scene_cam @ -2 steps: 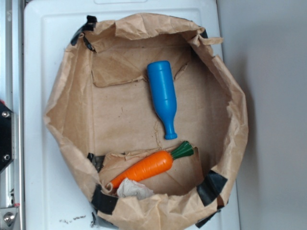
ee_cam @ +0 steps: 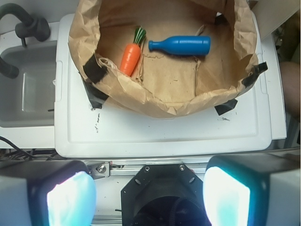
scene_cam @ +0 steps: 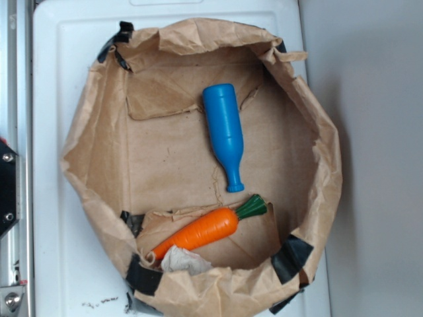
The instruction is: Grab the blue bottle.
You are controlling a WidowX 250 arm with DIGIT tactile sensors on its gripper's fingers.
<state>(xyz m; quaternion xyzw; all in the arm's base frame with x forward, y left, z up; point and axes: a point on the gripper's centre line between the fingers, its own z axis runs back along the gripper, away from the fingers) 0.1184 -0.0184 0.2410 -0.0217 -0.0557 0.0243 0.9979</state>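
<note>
Blue bottle (scene_cam: 224,134): task item; on its side on the floor of the paper bag, ahead of the jaws and well apart from them, untouched; in the wrist view its neck points left toward the carrot top.
Counter (scene_cam: 59,79): white moulded top, largest surface; carries the bag; its near edge lies just ahead of the jaws in the wrist view.
Sink (ee_cam: 26,89): grey basin with a dark tap, ahead and to the left of the jaws, beside the counter.
Paper bag (scene_cam: 92,152): brown, crumpled, rim rolled down into a low open basin, black tape patches on the rim; sits on the counter straight ahead of the jaws.
Jaws (ee_cam: 148,197): two pale pads at the bottom corners of the wrist view, spread wide apart, nothing between them; held back over the counter's near edge, short of the bag.
Carrot (scene_cam: 198,232): orange toy, green top; lies in the bag, top near the bottle's neck, not touching.
Paper scrap (scene_cam: 182,261): pale wad at the carrot's tip.
</note>
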